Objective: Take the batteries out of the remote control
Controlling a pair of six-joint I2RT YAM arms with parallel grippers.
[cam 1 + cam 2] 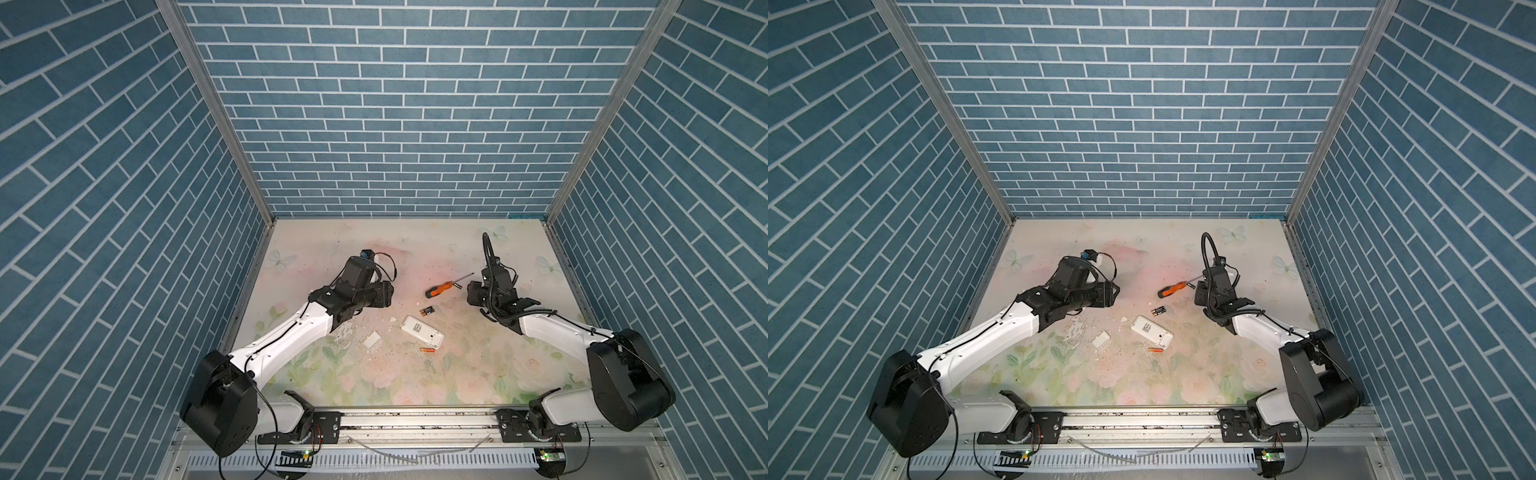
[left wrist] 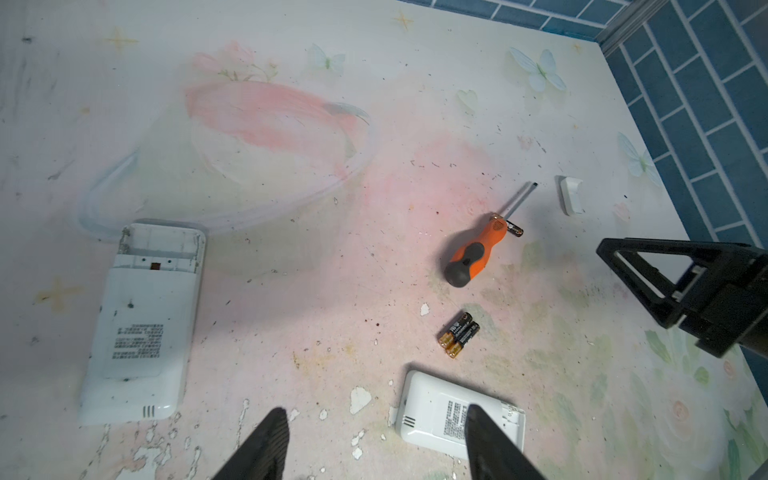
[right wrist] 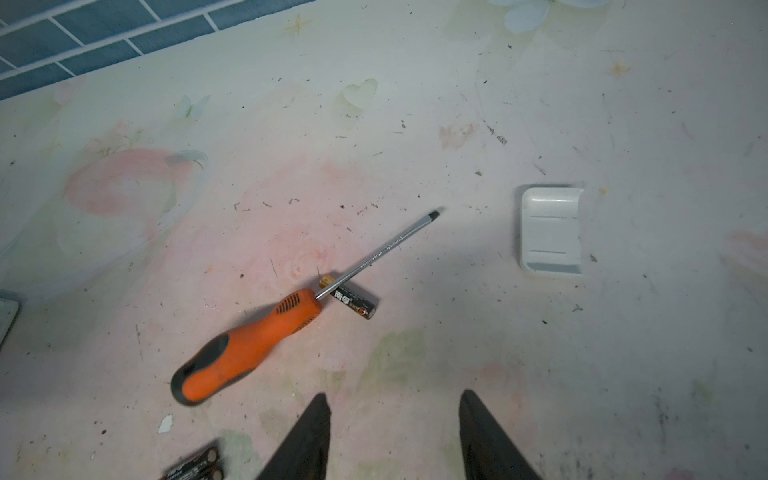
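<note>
A white remote control [image 1: 422, 331] [image 1: 1151, 331] [image 2: 440, 409] lies face down mid-table. Two black batteries [image 1: 427, 311] [image 1: 1158, 311] [image 2: 459, 334] lie side by side just beyond it. A third black battery [image 3: 353, 302] [image 2: 514, 229] rests under the screwdriver's shaft, and an orange battery [image 1: 428, 351] [image 1: 1156, 351] lies at the remote's near side. My left gripper [image 2: 376, 413] [image 1: 386, 295] hovers open and empty left of the batteries. My right gripper [image 3: 395, 397] [image 1: 471, 293] is open and empty just right of the screwdriver.
An orange-handled screwdriver [image 1: 444, 289] [image 3: 249, 345] lies between the grippers. A second white remote [image 2: 141, 324] with an open, empty compartment lies under my left arm. One white battery cover [image 1: 371, 340] sits left of the middle remote, another cover [image 3: 550, 230] beyond my right gripper.
</note>
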